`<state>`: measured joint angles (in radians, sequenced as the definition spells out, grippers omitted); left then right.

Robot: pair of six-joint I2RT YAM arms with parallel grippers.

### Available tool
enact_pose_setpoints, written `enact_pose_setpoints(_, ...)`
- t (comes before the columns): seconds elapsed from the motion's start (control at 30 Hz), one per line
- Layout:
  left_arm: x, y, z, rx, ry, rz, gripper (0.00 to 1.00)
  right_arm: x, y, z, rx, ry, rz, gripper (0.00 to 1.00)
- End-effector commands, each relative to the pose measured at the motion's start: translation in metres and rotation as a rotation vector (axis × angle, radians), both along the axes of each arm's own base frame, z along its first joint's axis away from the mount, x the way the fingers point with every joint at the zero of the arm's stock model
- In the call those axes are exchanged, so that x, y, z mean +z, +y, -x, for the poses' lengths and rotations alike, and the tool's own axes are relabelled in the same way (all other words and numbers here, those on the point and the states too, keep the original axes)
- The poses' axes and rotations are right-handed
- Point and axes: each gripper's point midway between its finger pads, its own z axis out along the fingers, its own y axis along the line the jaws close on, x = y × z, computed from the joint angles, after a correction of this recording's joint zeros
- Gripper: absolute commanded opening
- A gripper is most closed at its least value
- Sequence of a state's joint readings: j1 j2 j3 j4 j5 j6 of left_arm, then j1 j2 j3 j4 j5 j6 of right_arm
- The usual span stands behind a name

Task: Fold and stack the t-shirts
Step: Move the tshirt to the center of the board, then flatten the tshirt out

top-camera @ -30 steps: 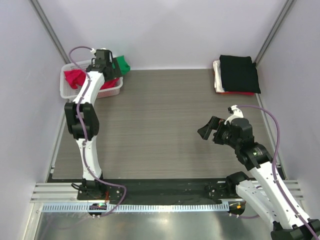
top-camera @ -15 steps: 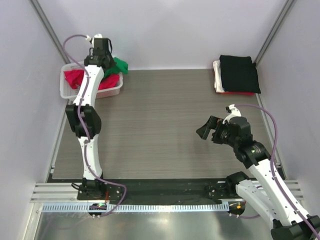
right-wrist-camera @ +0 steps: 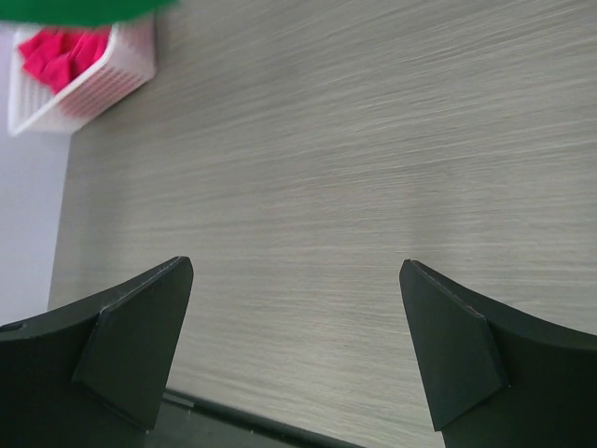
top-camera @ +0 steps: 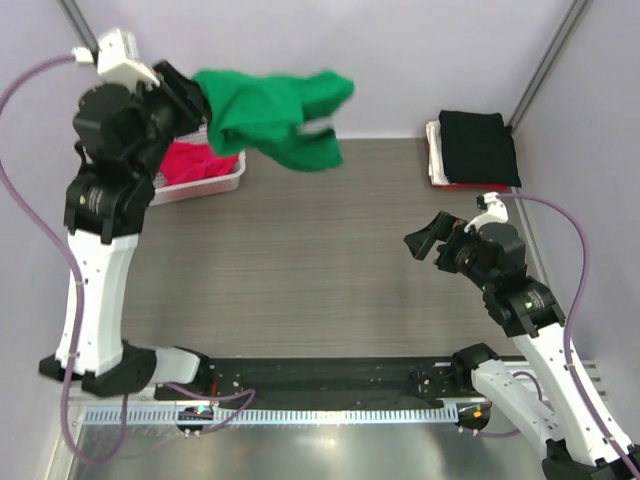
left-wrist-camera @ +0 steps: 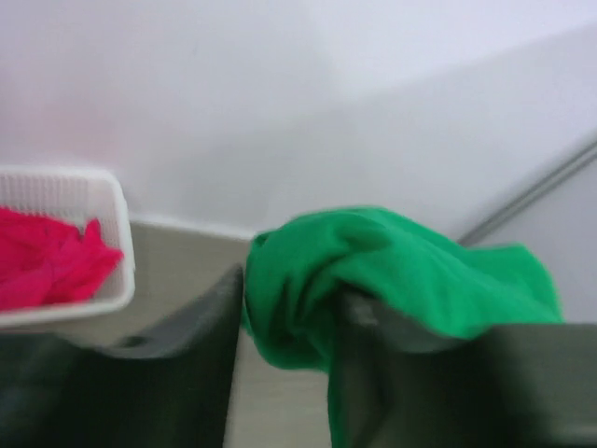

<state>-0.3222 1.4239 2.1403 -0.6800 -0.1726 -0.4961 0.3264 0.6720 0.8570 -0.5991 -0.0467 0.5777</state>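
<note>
- The left gripper [top-camera: 203, 108] is raised high over the far left corner of the table [top-camera: 320, 270] and clenched on a bunch of the bright green t-shirt [top-camera: 275, 115]. In the left wrist view the cloth is pinched between the two fingers.
- The green shirt hangs in the air from that grip, spreading rightward in front of the back wall. Its lower folds hang over the table's far edge.
- The white lattice basket [top-camera: 205, 186] sits below and beside the raised arm, in the far left corner close to the left wall. A red-pink t-shirt [top-camera: 195, 160] is crumpled inside it.
- A folded stack sits in the far right corner, close to the right wall's post. The black t-shirt [top-camera: 478, 147] is on top, with a white one [top-camera: 434, 150] and a red edge [top-camera: 470, 187] showing under it.
- A broad stretch of wood-grain table lies between the basket and the stack.
- The right gripper [top-camera: 428, 235] hovers above the right side of the table, well apart from the stack. Its jaws are spread wide and hold nothing.
</note>
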Motion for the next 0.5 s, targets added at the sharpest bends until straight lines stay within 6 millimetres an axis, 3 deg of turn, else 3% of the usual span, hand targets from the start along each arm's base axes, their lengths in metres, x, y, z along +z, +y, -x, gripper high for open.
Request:
enact_pose_setpoints(0.0, -0.151, -0.034, -0.006, -0.146, 0.418, -0.043, 0.51, 0.003, -0.037, 0.001, -0.213, 0.041, 0.053, 1.0)
enact_pose_setpoints(0.03, -0.17, -0.032, 0.003, -0.144, 0.468, -0.049, 0.8, 0.003, -0.041, 0.002, -0.237, 0.052, 0.059, 1.0)
enact_pose_setpoints(0.07, -0.174, -0.017, 0.02, -0.092, 0.476, -0.05, 0.95, -0.002, -0.044, 0.007, -0.254, 0.082, 0.066, 1.0)
enact_pose_setpoints(0.1, -0.193, -0.008, 0.026, -0.043, 0.515, -0.043, 0.99, -0.003, -0.046, 0.008, -0.259, 0.086, 0.067, 1.0)
enact_pose_setpoints(0.13, -0.228, 0.004, 0.036, 0.006, 0.581, -0.066, 1.0, -0.004, -0.045, 0.009, -0.255, 0.095, 0.065, 1.0)
enact_pose_setpoints(0.17, -0.24, 0.013, 0.043, 0.05, 0.595, -0.068, 1.0, -0.007, -0.043, 0.01, -0.25, 0.108, 0.063, 1.0)
enact_pose_setpoints(0.2, -0.235, 0.029, 0.054, 0.109, 0.558, -0.051, 1.0, -0.008, -0.042, 0.011, -0.246, 0.116, 0.055, 1.0)
enact_pose_setpoints(0.23, -0.255, 0.034, 0.061, 0.131, 0.598, -0.049, 1.0, -0.012, -0.038, 0.011, -0.232, 0.131, 0.048, 1.0)
enact_pose_setpoints(0.33, -0.257, 0.054, 0.077, 0.214, 0.579, -0.015, 1.0, -0.025, -0.023, 0.01, -0.169, 0.183, 0.019, 1.0)
enact_pose_setpoints(0.4, -0.271, 0.053, 0.084, 0.201, 0.596, -0.01, 1.0, -0.04, -0.009, 0.005, -0.11, 0.244, 0.012, 1.0)
enact_pose_setpoints(0.43, -0.274, 0.047, 0.088, 0.167, 0.595, 0.002, 0.94, -0.053, 0.0, 0.006, -0.071, 0.288, 0.003, 1.0)
enact_pose_setpoints(0.47, -0.29, 0.041, 0.09, 0.133, 0.634, 0.002, 0.92, -0.059, 0.01, 0.007, -0.022, 0.32, -0.017, 1.0)
